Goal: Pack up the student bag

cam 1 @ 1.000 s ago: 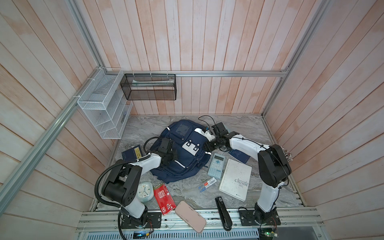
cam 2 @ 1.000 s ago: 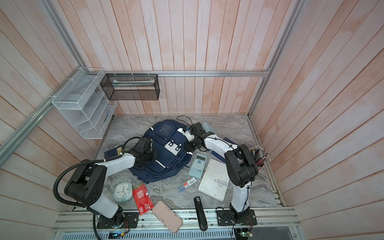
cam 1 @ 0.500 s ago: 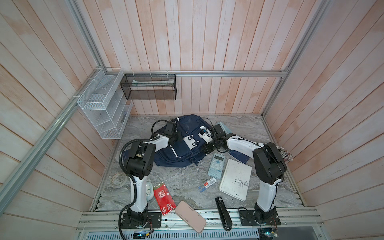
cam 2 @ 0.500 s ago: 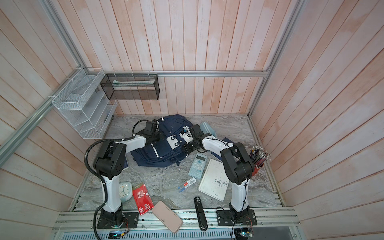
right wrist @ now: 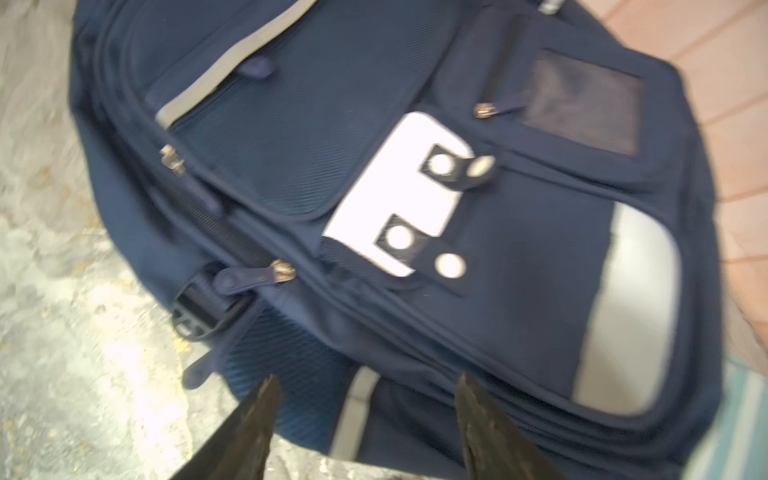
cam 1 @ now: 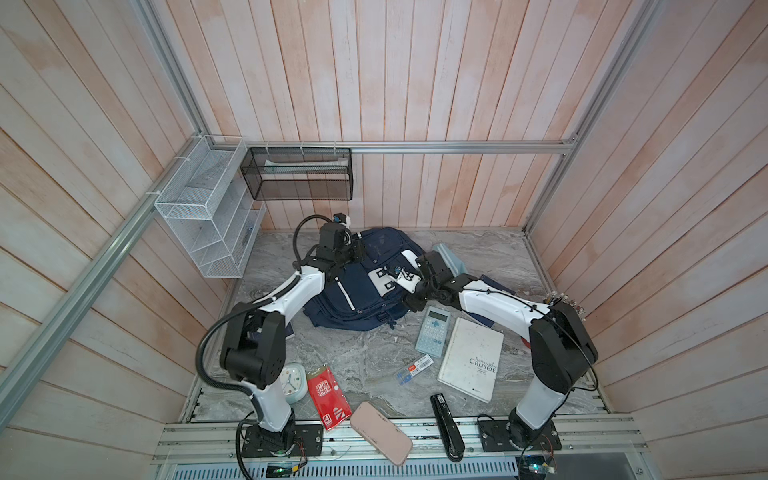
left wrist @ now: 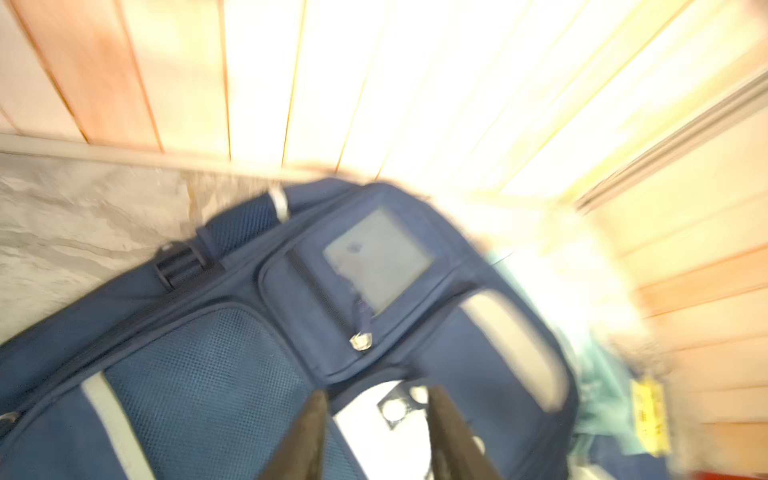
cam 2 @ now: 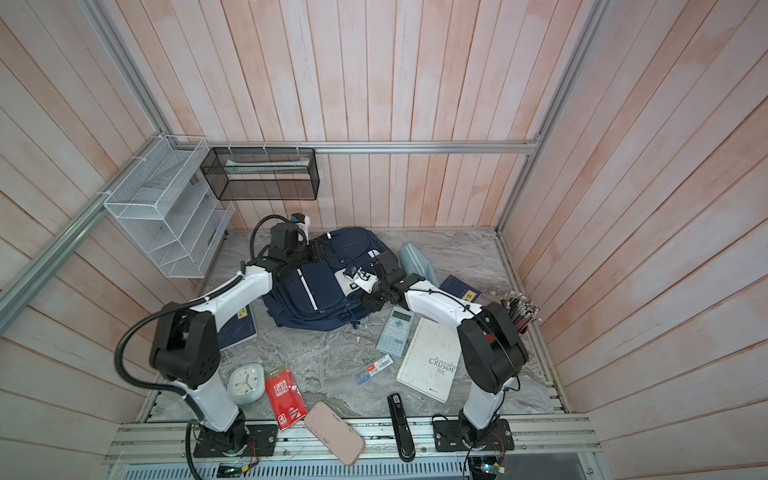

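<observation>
Since a second ago the left arm has risen from its low crouch at the near-left of the counter and now stretches to the far-left corner of the student bag. The bag itself lies bunched a little closer to the back wall than it did. Nearest the front rail, the pink case, black stapler, red packet and clock lie where they were. Behind them the white book, calculator and small lead box are unmoved too. Mid-counter, the navy bag lies flat, front pockets up, between the two arms. The right fingers stand wide apart at its right edge, gripping nothing. The left fingers, blurred in the wrist view, are parted and point toward the white studded patch, with nothing between them. Just beyond the bag's far-right side a light-blue pouch now shows more fully than a second ago. On the walls behind hang a white wire rack and a black mesh basket
</observation>
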Motion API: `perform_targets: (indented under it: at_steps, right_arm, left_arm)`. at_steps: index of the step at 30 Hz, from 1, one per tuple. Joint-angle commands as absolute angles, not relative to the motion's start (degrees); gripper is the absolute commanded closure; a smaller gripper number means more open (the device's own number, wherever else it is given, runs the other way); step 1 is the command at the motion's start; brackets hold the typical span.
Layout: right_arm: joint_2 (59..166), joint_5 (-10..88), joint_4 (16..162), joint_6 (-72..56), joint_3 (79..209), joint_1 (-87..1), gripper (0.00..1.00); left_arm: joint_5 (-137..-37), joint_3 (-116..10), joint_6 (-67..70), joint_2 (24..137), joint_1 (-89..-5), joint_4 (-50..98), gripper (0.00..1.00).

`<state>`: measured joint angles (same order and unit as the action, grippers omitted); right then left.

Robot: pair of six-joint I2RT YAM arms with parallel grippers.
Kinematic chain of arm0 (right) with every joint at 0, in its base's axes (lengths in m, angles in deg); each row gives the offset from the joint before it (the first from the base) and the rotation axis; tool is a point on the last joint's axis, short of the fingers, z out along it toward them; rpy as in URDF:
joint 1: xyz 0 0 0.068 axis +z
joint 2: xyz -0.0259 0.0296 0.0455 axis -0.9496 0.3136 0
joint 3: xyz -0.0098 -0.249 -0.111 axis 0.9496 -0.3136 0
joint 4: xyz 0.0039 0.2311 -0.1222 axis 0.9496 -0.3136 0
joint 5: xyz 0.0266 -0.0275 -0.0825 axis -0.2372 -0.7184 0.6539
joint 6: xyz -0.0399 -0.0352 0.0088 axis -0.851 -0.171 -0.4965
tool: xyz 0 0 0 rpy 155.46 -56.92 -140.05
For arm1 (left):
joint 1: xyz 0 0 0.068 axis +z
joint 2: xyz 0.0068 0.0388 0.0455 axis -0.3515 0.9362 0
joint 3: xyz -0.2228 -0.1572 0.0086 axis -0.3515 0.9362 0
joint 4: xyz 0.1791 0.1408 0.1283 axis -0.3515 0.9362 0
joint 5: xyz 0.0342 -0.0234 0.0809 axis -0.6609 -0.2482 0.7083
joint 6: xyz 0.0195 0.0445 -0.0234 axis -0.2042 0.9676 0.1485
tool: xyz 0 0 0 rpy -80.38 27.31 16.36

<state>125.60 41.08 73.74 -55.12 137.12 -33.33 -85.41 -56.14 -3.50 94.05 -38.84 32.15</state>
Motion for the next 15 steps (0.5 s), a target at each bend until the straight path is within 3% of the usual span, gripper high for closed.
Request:
perform_targets:
  at_steps: [1,6,10,14,15]
  right_arm:
    - [129.1,43.4,74.5,-62.1,136.7,-31.8,0.31]
    - [134.2,42.4,73.2,-62.2,138.6,-31.0,0.34]
    - [137.4,44.4,74.9,-63.2,138.5,-30.2,0.43]
    - [140.3,45.0,75.3,-63.6,140.1,-30.3,0.69]
    - [141.2,44.3,73.8,-63.4,141.4,-30.4,0.86]
  left_arm:
    - [-86.0,-48.0,-6.6,86.1,-38.3,33.3,0.51]
    - [-86.9,-35.0,-9.2,73.9,-38.3,36.6,0.58]
    - [-88.2,-26.7,-11.2,65.9,-39.5,39.0,0.62]
    - [-87.9,-19.9,-13.5,60.7,-42.0,39.6,0.66]
    - [-87.9,-18.5,-14.2,59.8,-42.6,39.6,0.66]
